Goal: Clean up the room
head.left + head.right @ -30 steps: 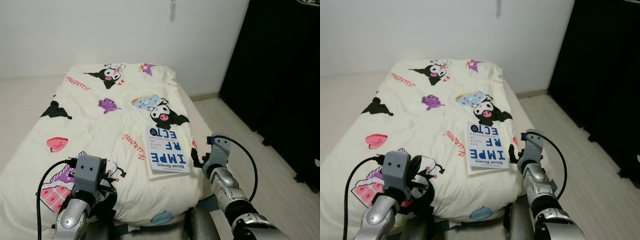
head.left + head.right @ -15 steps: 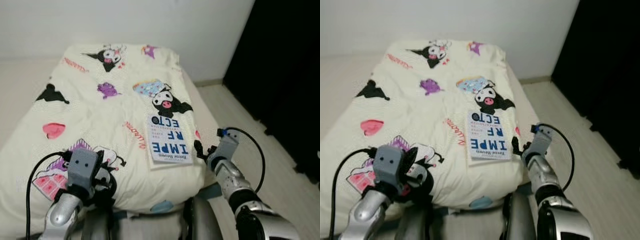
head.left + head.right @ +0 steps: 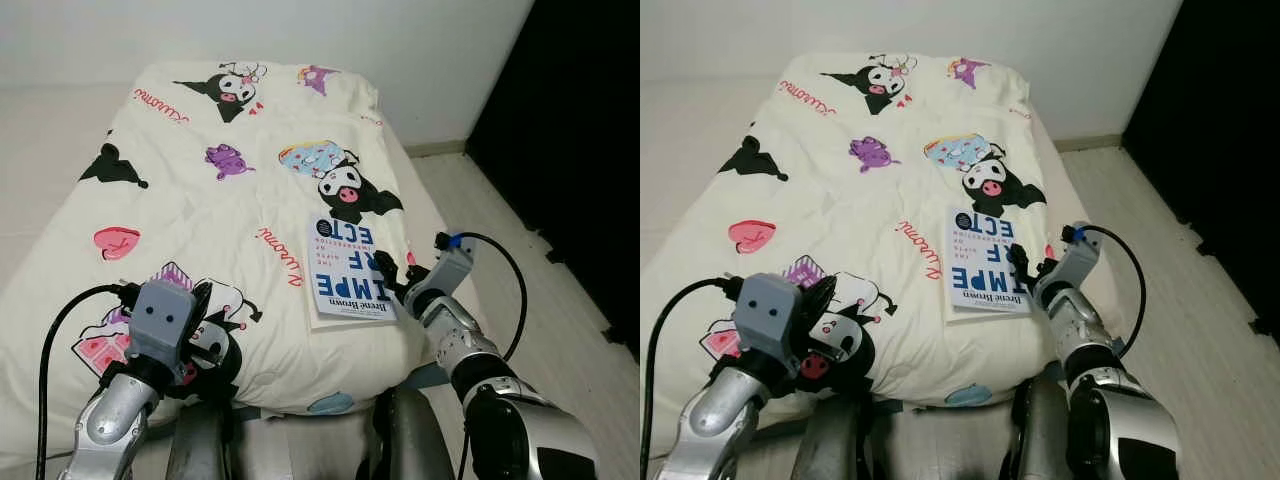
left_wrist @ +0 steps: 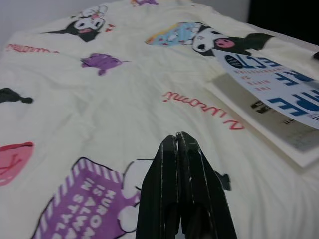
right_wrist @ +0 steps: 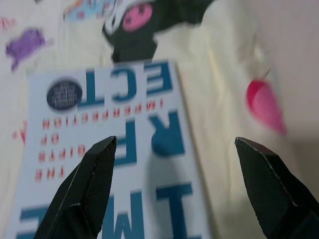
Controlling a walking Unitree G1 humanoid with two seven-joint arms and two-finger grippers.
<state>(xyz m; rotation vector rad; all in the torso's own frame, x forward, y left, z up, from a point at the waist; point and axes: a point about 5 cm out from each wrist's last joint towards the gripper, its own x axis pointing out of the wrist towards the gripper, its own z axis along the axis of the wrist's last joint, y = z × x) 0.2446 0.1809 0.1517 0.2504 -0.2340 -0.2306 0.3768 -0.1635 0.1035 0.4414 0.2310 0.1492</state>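
Across the bed (image 3: pixel 200 215), mid-frame, the right gripper (image 3: pixel 404 291), jaws spread, should straddle the book's (image 3: pixel 349 272) edge squarely; the left gripper (image 4: pixel 180 149) stayed clenched.

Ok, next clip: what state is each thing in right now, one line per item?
book: front cover slightly open, lying flat on the bed, cover up, near the right edge.
right hand: open, fingers spread beside the book's right edge, holding nothing.
left hand: shut, empty, low over the blanket.
blanket: spread over the bed, slightly wrinkled.
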